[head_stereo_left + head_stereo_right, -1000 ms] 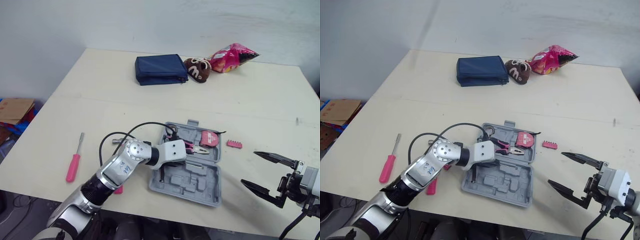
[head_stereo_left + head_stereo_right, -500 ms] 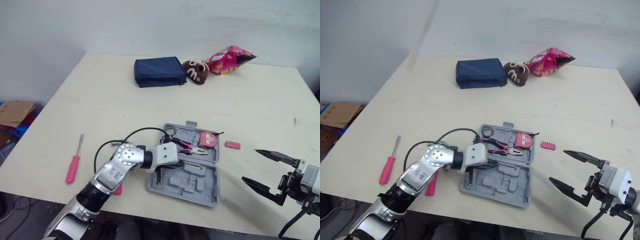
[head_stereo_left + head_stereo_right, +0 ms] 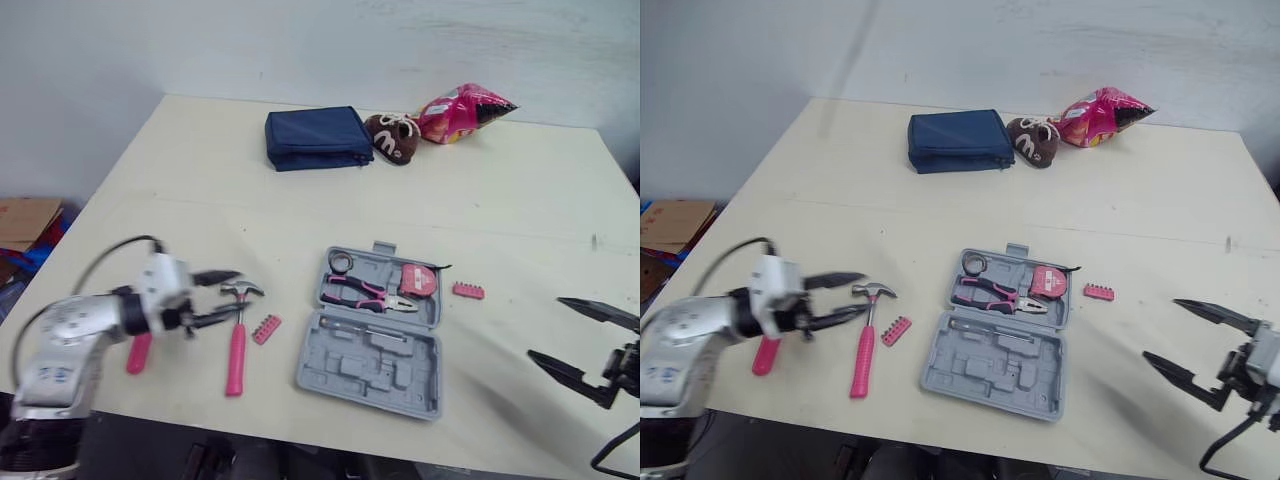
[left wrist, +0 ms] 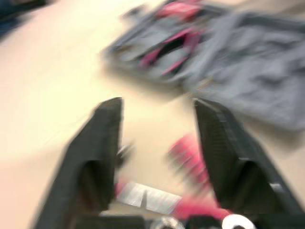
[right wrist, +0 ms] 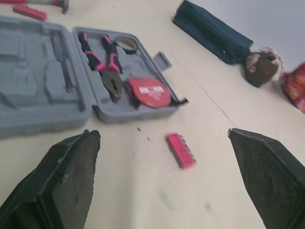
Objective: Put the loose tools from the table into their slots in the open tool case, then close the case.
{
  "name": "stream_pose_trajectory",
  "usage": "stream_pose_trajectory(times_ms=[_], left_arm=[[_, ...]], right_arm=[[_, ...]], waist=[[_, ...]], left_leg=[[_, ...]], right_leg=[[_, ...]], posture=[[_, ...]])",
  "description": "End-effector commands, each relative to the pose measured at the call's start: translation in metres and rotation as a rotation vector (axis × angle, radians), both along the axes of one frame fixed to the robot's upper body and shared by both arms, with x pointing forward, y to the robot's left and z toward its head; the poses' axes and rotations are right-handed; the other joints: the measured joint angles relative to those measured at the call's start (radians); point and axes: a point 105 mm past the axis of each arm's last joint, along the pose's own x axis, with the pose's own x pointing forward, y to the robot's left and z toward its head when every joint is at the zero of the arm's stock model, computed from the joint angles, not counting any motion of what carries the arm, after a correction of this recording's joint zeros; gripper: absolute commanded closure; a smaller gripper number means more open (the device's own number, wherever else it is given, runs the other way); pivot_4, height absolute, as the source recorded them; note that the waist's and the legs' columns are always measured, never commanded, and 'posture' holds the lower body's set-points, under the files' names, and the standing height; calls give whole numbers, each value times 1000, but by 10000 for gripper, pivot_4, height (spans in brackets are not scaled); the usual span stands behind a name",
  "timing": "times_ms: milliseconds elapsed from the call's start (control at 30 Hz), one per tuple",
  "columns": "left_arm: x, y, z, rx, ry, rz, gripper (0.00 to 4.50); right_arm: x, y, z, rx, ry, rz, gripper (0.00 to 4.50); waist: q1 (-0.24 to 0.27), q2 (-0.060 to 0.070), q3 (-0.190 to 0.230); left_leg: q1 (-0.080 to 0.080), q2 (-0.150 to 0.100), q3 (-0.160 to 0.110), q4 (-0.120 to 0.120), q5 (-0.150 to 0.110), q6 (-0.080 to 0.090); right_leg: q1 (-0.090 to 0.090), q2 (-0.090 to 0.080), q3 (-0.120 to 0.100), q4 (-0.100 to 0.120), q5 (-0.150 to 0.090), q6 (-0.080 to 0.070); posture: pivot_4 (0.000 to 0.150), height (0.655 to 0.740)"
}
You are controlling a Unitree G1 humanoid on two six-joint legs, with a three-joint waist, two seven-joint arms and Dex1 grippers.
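Judging by how things lie, the task is taken to be partly done. In the open tool case, the pliers and the tape measure are seated in their slots in the far half, while a thin tool lies in the long slot of the near half and its other moulded recesses are seen to be unfilled.

Four loose items are left on the bench. The hammer is lying to the left of the case, and a first bit strip is just beside its handle. A screwdriver with a pink handle is further left, partly hidden. A second bit strip is just off the case's right edge. The lid has not been closed.

The left gripper is spread wide and empty, its tips held just beside the hammer's head, so that tool is judged not to be in hand. The right gripper is likewise spread apart and empty, well to the right of the case.

No brand or writing can be read. A label is carried on the tape measure and print on the pink snack bag, but neither is legible.
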Motion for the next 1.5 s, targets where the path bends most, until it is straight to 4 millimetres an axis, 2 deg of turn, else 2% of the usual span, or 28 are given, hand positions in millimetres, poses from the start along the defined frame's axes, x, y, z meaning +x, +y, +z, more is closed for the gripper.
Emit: stream_pose_trajectory(times_ms=[33, 200, 367, 433, 500, 633, 700, 800, 867, 967, 1067, 1133, 1200, 1333, 1500], left_arm=[[-17, 70, 10, 29, -41, 262, 310], [-55, 136, 5, 46, -16, 520, 310], [-100, 192, 2, 54, 11, 773, 310], [-111, 204, 2, 47, 9, 827, 310], [-114, 203, 1, 44, 3, 831, 310], [-107, 183, 2, 12, -7, 773, 310], [-102, 166, -3, -35, 64, 757, 310], [-94, 127, -3, -43, 133, 672, 310], [-84, 101, 10, -54, 98, 610, 310], [-74, 55, 28, -19, 102, 506, 310], [-72, 32, 32, -26, 154, 510, 310], [-73, 7, 27, -55, 215, 485, 310], [-74, -9, 21, -83, 255, 489, 310], [-71, -29, 2, -139, 318, 582, 310], [-70, -49, -20, -134, 380, 652, 310]], right_arm=[[-7, -24, -2, -34, 1, -66, 0], [-8, -48, -9, -57, 5, -146, 0], [-8, -68, -14, -72, 13, -201, 0], [-6, -72, -15, -72, 11, -209, 0], [-2, -71, -16, -70, 10, -195, 0], [12, -51, -10, -42, -37, -89, 0], [22, -33, -6, -9, -63, -9, 0], [35, -3, 2, 36, -92, 113, 0], [37, 16, 6, 45, -93, 203, 0], [45, 47, 19, 149, -105, 291, 0], [44, 67, 21, 169, -91, 370, 0], [44, 84, 22, 177, -92, 443, 0], [44, 95, 23, 182, -96, 493, 0], [44, 109, 20, 169, -88, 565, 0], [51, 114, 21, 188, -96, 561, 0]], waist=[[-8, -2, 1], [-15, -3, 3], [-19, -4, 4], [-24, -4, 4], [-28, -4, 4], [-36, -3, 5], [-38, -3, 5], [-42, -4, 5], [-39, -3, 6], [-38, -3, 7], [-35, -2, 8], [-35, -1, 9], [-36, 0, 10], [-37, 1, 13], [-33, -1, 15]], left_leg=[[0, 0, 0, 0, -1, -1], [0, 0, 0, 0, -5, -1], [0, 1, -1, -1, -7, -2], [0, 1, -1, -2, -7, -3], [0, 2, -2, -2, -8, -4], [0, 2, -3, -2, -9, -7], [0, 2, -5, -2, -9, -8], [-1, 2, -8, -2, -7, -9], [-1, 2, -8, -2, -4, -7], [-2, 2, -10, -1, -2, -7], [-2, 2, -11, -1, -1, -8], [-2, 2, -11, 0, -1, -8], [-2, 2, -12, 0, -1, -9], [-2, 2, -13, 4, -1, -8], [-2, 2, -15, 9, 0, -8]], right_leg=[[0, 0, -1, 0, -1, -1], [0, -3, -4, 0, -3, -5], [-1, -3, -6, 0, -5, -8], [-1, -3, -7, 0, -5, -10], [-1, -3, -7, 0, -6, -10], [0, -5, -11, 1, -6, -10], [1, -5, -13, 1, -5, -10], [1, -5, -15, 3, -6, -10], [1, -4, -15, 3, -6, -10], [1, -3, -15, 4, -6, -10], [1, -2, -16, 6, -6, -10], [1, -2, -16, 6, -6, -9], [1, -1, -16, 7, -6, -9], [2, -1, -15, 9, -6, -9], [4, 0, -15, 11, -5, -9]], posture=[[1500, 7400], [1500, 7400], [1500, 7400], [1500, 7400], [1500, 7400], [1500, 7400], [1500, 7400], [1500, 7400], [1500, 7400], [1500, 7400], [1500, 7400], [1500, 7400], [1500, 7400], [1500, 7400], [1500, 7400]])
